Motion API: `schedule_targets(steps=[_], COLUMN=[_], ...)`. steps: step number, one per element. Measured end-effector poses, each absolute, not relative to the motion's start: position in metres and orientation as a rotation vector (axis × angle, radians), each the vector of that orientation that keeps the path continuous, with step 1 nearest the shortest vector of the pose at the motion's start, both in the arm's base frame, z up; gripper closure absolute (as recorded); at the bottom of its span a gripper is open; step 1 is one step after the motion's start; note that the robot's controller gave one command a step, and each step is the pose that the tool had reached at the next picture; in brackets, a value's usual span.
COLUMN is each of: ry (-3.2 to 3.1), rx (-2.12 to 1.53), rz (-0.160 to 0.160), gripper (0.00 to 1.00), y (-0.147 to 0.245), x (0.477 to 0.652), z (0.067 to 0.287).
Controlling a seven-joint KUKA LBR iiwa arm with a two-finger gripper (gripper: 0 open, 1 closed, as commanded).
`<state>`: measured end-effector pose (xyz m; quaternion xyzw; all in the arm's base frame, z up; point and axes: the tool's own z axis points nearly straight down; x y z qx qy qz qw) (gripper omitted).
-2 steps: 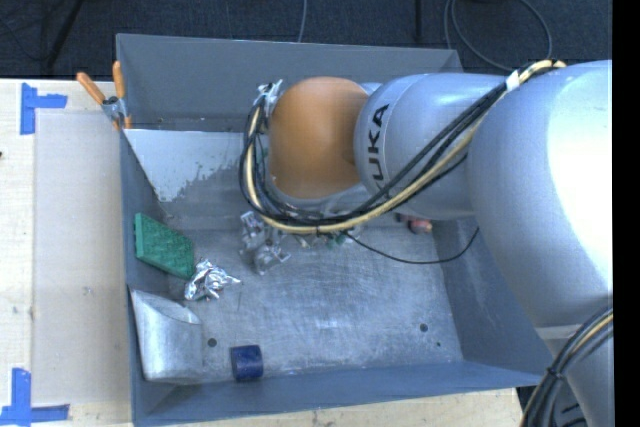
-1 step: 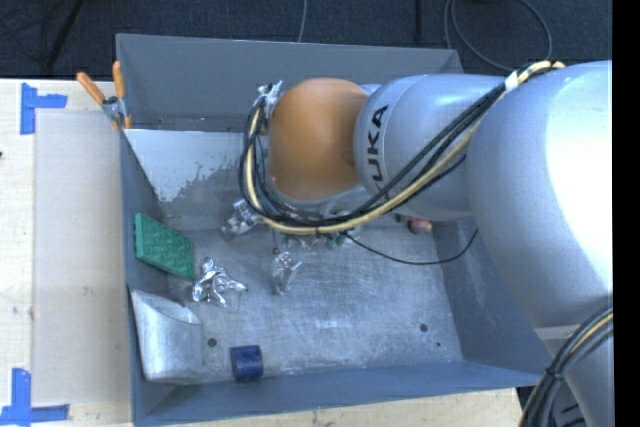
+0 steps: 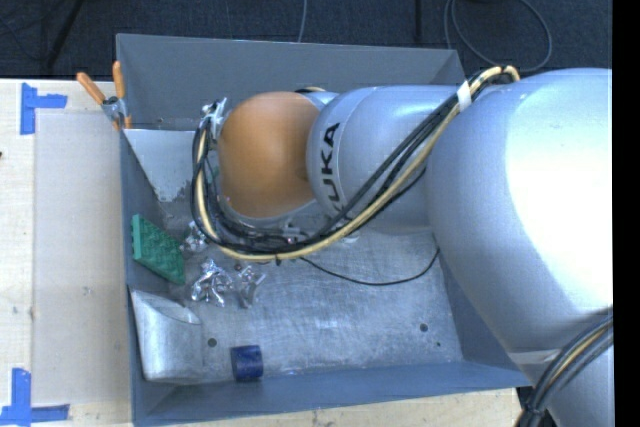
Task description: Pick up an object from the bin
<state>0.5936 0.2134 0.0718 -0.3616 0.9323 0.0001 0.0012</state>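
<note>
KUKA arm [image 3: 400, 145] lowers its tool [image 3: 222, 275], opening impossible to tell, just beside a green studded plastic plate [image 3: 157, 250] at the grey metal bin's [image 3: 300, 65] left: likely light, rigid, best pinched edgewise.

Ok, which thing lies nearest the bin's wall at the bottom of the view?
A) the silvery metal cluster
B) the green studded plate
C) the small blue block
C: the small blue block lies alone right by the bottom wall of the bin, while the green studded plate and the silvery metal cluster sit higher up, near the arm's orange cover.
</note>
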Motion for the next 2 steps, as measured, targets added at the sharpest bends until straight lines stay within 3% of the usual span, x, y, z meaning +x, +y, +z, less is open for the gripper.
schedule_targets(steps=[1, 2], ry=[2.926, 2.877], rx=[-1.124, -1.235], rz=[0.003, 0.000], gripper=[1.00, 1.00], y=[0.213, 0.215], x=[0.595, 0.581], z=[0.073, 0.229])
